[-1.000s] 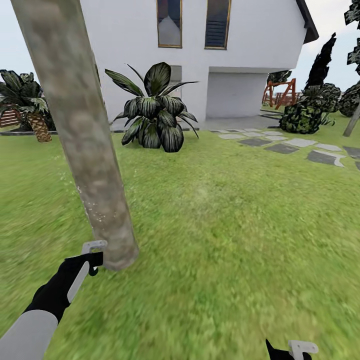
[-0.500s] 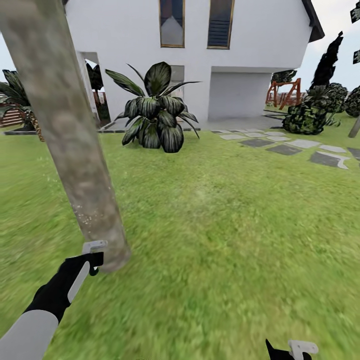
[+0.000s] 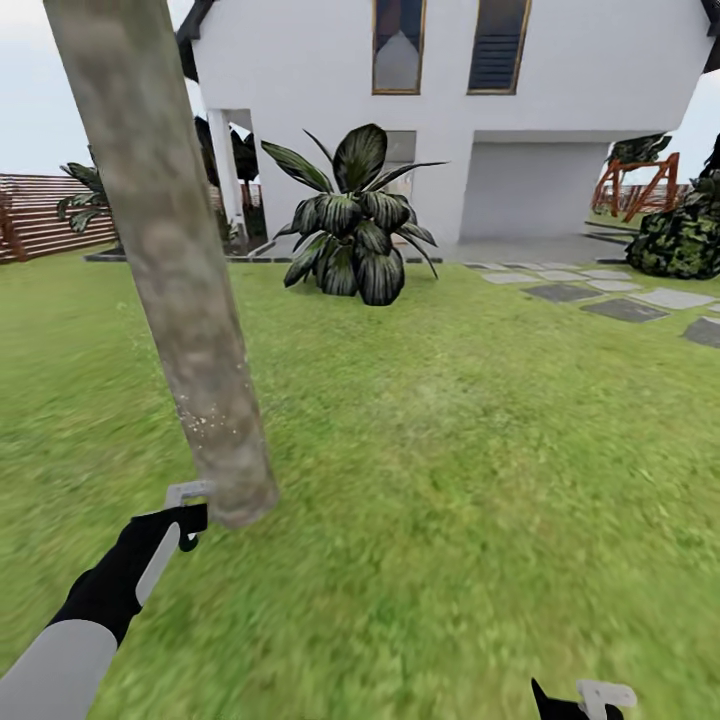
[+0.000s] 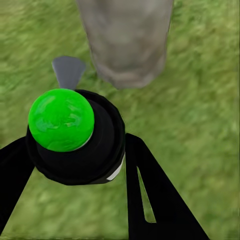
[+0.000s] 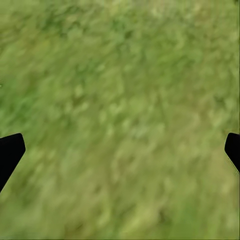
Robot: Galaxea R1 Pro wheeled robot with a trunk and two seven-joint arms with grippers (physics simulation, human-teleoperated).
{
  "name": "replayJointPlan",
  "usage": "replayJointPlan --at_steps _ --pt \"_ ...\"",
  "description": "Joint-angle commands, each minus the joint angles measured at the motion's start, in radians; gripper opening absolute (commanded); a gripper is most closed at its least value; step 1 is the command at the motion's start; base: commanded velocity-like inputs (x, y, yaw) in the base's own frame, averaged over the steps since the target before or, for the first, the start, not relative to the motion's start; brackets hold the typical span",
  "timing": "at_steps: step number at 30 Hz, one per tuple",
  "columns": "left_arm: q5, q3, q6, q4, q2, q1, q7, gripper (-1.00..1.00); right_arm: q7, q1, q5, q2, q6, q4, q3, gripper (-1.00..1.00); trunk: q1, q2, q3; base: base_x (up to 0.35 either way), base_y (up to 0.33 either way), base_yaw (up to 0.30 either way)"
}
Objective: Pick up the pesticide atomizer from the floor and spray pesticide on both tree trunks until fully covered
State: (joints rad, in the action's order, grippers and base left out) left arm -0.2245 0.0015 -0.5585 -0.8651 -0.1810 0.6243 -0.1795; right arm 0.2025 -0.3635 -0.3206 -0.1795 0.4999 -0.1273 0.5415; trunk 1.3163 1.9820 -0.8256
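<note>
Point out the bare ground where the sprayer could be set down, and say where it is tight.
Open lawn runs from the tree trunk across to the stepping stones and up to the broad-leaved plant. It is tight at the trunk's base, where the left tool holds the pesticide atomizer beside the bark.

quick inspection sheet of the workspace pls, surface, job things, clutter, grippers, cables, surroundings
surface: green lawn, grey paving slabs at the far right.
job's things: tree trunk close ahead, white specks low on its bark; sprayer, dark with a green ball, in the left gripper, aimed at the trunk base.
clutter: nothing seen.
grippers: left shut on the sprayer; right gripper open over grass.
cables: nothing seen.
surroundings: white house, broad-leaved plant, slatted fence, bush.
</note>
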Motion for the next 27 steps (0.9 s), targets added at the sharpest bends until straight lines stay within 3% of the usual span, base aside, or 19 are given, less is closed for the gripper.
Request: replayJointPlan --at_steps 1,13,27 --pt "0.001 0.0 0.0 0.0 0.0 0.0 0.0 -1.0 0.0 0.0 0.0 0.0 0.0 0.0 0.0 1.0 0.0 0.0 0.0 0.048 -0.271 0.191" --pt "0.002 0.0 0.0 0.0 0.014 0.0 0.0 -1.0 0.0 0.0 0.0 0.0 0.0 0.0 0.0 1.0 0.0 0.0 0.0 0.118 -0.271 0.022" --pt "0.002 0.0 0.001 0.0 0.015 0.0 0.0 -1.0 0.0 0.0 0.0 0.0 0.0 0.0 0.0 1.0 0.0 0.0 0.0 0.121 -0.268 0.264"
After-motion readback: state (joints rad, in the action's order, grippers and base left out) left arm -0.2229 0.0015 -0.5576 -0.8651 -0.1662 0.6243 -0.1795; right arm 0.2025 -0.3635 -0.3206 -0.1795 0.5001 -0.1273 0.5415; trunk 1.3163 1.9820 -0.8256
